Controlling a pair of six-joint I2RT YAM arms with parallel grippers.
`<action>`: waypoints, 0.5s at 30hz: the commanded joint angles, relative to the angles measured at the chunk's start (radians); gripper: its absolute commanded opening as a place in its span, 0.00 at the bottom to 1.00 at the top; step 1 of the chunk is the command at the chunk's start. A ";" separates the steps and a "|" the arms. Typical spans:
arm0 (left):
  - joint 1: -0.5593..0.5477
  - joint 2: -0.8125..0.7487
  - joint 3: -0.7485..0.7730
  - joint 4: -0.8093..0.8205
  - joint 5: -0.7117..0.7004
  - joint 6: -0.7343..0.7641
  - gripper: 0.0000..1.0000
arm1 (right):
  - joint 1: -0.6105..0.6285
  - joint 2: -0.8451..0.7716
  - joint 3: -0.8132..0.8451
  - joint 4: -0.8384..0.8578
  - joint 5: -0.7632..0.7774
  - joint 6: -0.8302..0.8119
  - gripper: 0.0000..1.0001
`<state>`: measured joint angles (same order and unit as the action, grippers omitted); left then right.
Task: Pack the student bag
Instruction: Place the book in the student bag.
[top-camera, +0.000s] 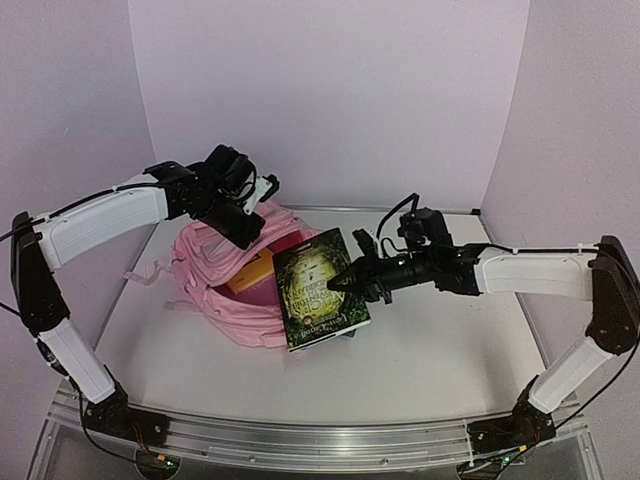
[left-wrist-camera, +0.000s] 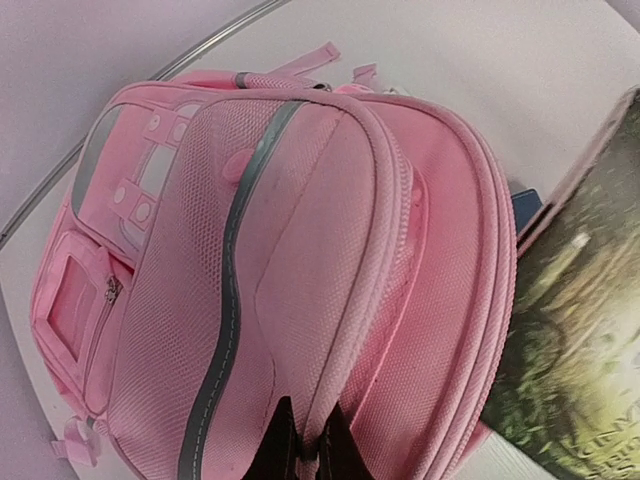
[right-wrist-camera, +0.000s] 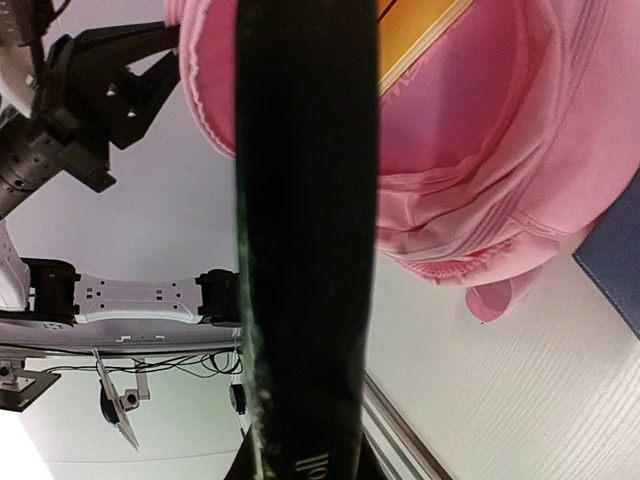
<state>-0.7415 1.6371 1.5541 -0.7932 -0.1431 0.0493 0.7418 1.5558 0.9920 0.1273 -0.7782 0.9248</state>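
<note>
Clamping one student bag (top-camera: 232, 308) in left jaws, one green book (top-camera: 310, 300) in right jaws.

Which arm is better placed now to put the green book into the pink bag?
Right. The right gripper holds the green book beside the open mouth of the student bag. The left gripper pinches the bag's fabric, seemingly to hold it open.

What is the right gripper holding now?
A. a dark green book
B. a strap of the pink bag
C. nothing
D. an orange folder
A: the right gripper is shut on the dark green book, held at the opening of the student bag.
</note>
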 joint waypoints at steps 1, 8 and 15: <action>-0.012 -0.170 -0.008 0.203 0.203 -0.026 0.00 | 0.033 0.082 0.116 0.166 -0.054 0.066 0.00; -0.009 -0.265 -0.142 0.311 0.273 -0.026 0.00 | 0.054 0.249 0.196 0.258 -0.038 0.153 0.00; -0.004 -0.307 -0.214 0.375 0.311 -0.032 0.00 | 0.057 0.405 0.266 0.417 0.018 0.256 0.00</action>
<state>-0.7425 1.4152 1.3196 -0.6663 0.0964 0.0253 0.7948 1.9067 1.1667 0.3210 -0.7882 1.1038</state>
